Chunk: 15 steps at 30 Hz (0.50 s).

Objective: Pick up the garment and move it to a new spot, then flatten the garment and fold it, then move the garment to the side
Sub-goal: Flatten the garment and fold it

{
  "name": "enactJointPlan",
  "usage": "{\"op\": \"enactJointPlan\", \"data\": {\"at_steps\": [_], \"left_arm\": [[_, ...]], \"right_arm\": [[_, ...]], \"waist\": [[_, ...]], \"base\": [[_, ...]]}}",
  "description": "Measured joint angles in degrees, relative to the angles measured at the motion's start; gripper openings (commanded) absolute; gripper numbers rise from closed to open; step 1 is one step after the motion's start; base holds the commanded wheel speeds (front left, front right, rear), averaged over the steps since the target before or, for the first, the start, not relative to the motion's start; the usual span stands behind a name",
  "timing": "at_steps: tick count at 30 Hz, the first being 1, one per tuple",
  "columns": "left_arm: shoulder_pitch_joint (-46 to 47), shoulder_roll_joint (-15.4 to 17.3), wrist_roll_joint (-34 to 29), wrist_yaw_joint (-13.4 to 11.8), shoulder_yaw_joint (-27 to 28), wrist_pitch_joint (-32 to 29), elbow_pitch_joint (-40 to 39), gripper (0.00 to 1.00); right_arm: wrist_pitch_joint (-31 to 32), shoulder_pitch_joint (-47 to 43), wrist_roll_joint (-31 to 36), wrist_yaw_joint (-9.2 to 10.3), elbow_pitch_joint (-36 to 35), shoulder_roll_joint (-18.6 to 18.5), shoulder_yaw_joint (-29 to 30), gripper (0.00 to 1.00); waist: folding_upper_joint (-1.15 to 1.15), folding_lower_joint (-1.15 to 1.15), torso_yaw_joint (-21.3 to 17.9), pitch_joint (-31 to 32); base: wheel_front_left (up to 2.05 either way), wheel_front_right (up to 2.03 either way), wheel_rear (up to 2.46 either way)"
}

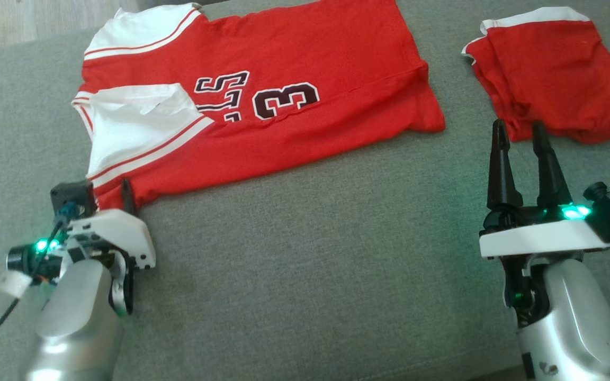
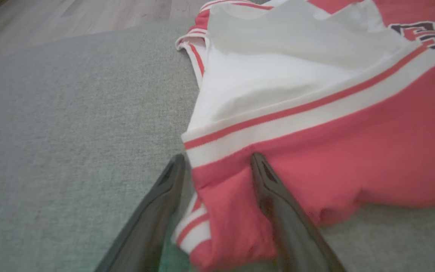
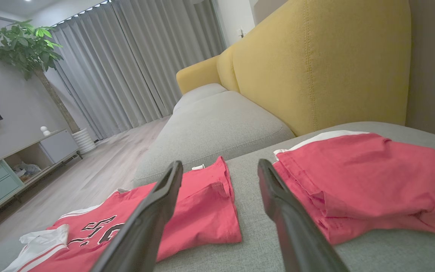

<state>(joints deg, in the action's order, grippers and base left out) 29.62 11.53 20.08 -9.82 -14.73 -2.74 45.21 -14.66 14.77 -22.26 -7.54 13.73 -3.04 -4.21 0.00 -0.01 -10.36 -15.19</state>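
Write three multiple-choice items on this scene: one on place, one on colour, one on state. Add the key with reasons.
1. The folded red garment lies where from the jersey? A robot's left B robot's right C on top
2. The jersey's sleeves are: A white B blue C black
3. The left gripper is: A shut on the jersey B open at the jersey's edge C open, far from cloth
Key: B, it lies apart on the right; A, white with red stripes; B, fingers spread astride that edge.

Jersey (image 1: 284, 121) made of soft matt cloth, cushion (image 1: 310, 264) covered in coarse grey weave, fingers (image 1: 501, 169) moulded in matt black plastic, forearms (image 1: 580, 317) finished in glossy silver
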Motion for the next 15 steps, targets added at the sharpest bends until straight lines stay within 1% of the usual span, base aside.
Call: {"op": "enactJointPlan", "data": {"at_steps": [1, 2, 3, 5, 8, 11, 15], "left_arm": [[0.34, 0.10, 0.00, 0.44, -0.29, -1.02, 0.05, 0.65], [0.60, 0.12, 0.00, 0.80, -0.53, -1.83, 0.08, 0.17], [0.75, 0.12, -0.01, 1.08, -0.89, -2.27, 0.07, 0.00], [0.98, -0.04, -0.09, 1.62, -1.77, -2.81, -0.11, 0.00], [0.91, -0.11, -0.99, 1.25, -2.11, -2.37, -1.07, 0.00], [0.24, -0.22, -1.19, 0.98, -2.36, 0.93, -2.82, 0.00], [-0.63, -0.25, -1.81, 0.74, -2.64, 6.21, -6.76, 0.00]], "right_arm": [[0.00, 0.00, 0.00, 0.00, 0.00, 0.00, 0.02, 1.00], [0.00, 0.00, 0.00, 0.01, 0.00, 0.00, 0.04, 1.00], [0.00, 0.00, 0.00, 0.01, 0.00, 0.00, 0.08, 1.00], [0.00, 0.00, 0.00, 0.00, 0.00, 0.00, 0.27, 1.00], [0.00, 0.01, 0.25, 0.00, 0.04, -0.01, 0.66, 1.00], [0.00, 0.50, 1.77, 0.00, 1.83, 0.00, 0.59, 1.00], [0.27, 2.87, 4.63, 0.00, 7.70, 0.00, 0.38, 1.00]], "waist": [[0.00, 0.00, 0.00, 0.03], [0.00, 0.00, 0.03, 0.08], [0.00, 0.00, 0.09, 0.12], [0.00, 0.00, 0.35, 0.25], [0.00, 0.01, 1.02, 0.34], [0.00, 0.01, 1.92, 0.38], [0.00, 0.02, 3.20, 0.28]], "base": [[0.00, 0.00, 0.00], [0.00, 0.00, 0.00], [0.00, 0.00, 0.00], [0.00, 0.00, 0.00], [0.00, 0.00, 0.00], [0.00, 0.00, 0.00], [0.00, 0.00, 0.00]]}}
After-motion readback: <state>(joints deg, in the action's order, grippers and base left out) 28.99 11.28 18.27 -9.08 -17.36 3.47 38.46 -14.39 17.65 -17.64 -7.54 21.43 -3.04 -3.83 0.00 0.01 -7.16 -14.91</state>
